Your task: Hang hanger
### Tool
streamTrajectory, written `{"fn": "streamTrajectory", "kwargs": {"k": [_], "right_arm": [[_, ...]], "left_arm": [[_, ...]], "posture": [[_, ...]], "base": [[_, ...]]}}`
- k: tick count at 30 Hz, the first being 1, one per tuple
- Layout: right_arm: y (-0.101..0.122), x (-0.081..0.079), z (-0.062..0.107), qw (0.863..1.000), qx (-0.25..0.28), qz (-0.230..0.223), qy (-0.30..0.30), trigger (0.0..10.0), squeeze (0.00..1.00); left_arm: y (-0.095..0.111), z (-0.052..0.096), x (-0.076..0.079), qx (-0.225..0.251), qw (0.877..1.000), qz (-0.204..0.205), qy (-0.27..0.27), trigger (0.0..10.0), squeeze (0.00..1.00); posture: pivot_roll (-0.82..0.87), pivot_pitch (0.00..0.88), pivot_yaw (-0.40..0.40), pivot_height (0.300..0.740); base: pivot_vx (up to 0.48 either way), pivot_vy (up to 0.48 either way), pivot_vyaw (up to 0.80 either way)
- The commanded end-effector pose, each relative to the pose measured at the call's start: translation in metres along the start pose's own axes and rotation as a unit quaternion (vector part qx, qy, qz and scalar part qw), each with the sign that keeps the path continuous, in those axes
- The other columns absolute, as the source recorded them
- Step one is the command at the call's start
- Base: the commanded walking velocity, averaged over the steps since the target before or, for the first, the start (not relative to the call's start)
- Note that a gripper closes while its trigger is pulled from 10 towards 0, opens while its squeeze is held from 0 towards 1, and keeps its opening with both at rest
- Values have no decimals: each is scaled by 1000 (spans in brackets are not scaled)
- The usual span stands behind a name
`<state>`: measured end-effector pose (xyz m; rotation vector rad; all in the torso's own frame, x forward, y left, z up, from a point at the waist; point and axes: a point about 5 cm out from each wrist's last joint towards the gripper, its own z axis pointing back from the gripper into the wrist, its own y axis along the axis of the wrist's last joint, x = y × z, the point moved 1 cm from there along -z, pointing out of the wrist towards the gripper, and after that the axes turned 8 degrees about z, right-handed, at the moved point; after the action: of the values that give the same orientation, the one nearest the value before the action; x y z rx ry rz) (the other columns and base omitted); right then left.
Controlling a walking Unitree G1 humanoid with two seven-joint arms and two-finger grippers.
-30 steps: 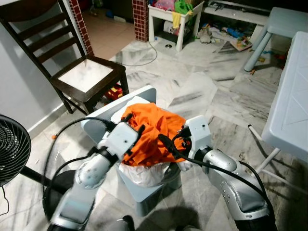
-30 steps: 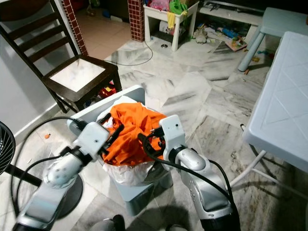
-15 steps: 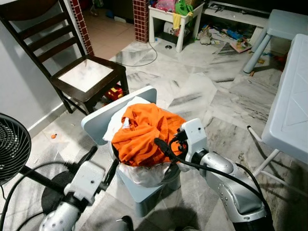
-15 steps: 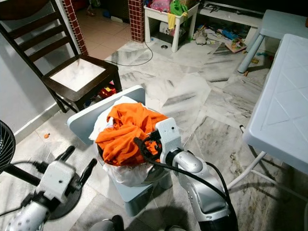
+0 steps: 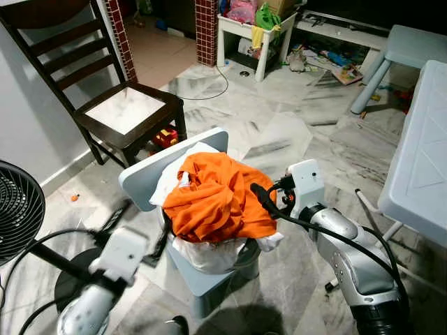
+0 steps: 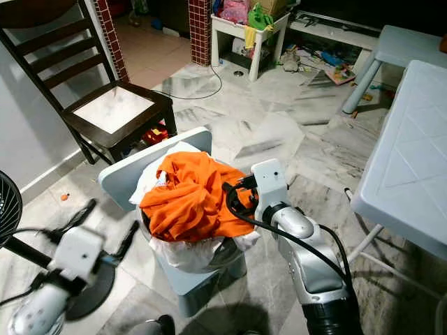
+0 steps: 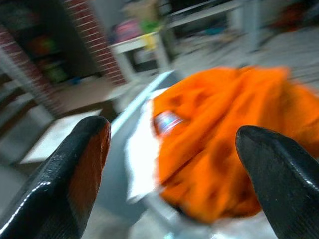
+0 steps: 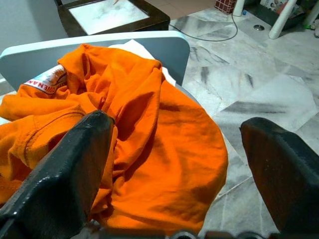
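Observation:
An orange garment is piled on top of a bucket standing on a pale grey plastic chair. My right gripper hangs at the garment's right edge, open, its fingers spread wide with the cloth just beyond them. My left gripper is low on the bucket's left side, blurred and open, apart from the cloth. From the left wrist the garment lies ahead between the spread fingers. I see no hanger.
A dark wooden chair stands behind the bucket at left. A black fan is at the far left. A white plastic table edges the right side. A small white table with toys and clutter sits at the back.
My left gripper has let go of the orange garment and dropped to the lower left. My right gripper has drawn back a little to the right of the cloth.

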<state>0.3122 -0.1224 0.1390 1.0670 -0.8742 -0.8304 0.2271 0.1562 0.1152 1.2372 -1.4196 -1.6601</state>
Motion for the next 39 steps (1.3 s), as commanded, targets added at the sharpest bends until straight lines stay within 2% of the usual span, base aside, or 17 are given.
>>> {"fn": "streamTrajectory", "kwargs": {"k": [1,2,4,6,9,11,13,17,28,29,33,39], "right_arm": [[0,3,1,1000,1,3,-3,10000,0],[0,3,1,1000,1,3,-3,10000,0],[1,2,3,1000,4,2,-4,10000,0],[1,3,5,1000,4,2,-4,10000,0],[-1,4,9,1000,0,2,-6,10000,0],[-5,6,14,1000,-7,1,-10,10000,0],[-6,6,15,1000,-9,2,-10,10000,0],[-7,3,18,1000,-13,0,-6,10000,0],[-4,0,17,1000,-11,-1,1,10000,0],[-4,0,17,1000,-11,-1,1,10000,0],[-3,-2,17,1000,-11,-1,3,10000,0],[-2,-4,17,1000,-9,-2,5,10000,0]], "left_arm": [[-4,-6,6,-11,999,9,-36,10000,1000],[-4,-6,6,-11,999,9,-36,10000,1000],[-2,-20,6,-9,997,10,-82,10000,1000],[-4,-23,3,-15,996,10,-91,10000,1000],[-7,-27,-6,-24,994,11,-105,10000,1000],[-9,-28,-19,-37,993,16,-114,10000,1000],[-11,-29,-24,-42,992,21,-119,10000,1000],[-11,-30,-32,-56,982,45,-174,10000,1000],[-11,-35,-30,-65,972,43,-221,10000,1000],[-14,-35,-30,-70,971,38,-226,10000,0],[-20,-40,-28,-81,967,21,-240,10000,0],[-19,-64,-19,-68,968,8,-242,10000,0]], "posture": [[11,127,-21,740],[11,127,-21,740],[-2,131,-16,740],[-10,137,-12,740],[-24,151,-4,740],[-33,164,1,740],[-33,164,1,740],[-39,177,4,740],[-38,185,5,740],[-39,185,6,740],[-41,186,6,740],[-56,190,7,740]], "base": [[0,0,0],[0,0,0],[0,0,0],[0,0,0],[0,0,0],[0,0,0],[0,0,0],[0,0,0],[0,0,0],[0,0,0],[0,0,0],[0,0,0]]}}
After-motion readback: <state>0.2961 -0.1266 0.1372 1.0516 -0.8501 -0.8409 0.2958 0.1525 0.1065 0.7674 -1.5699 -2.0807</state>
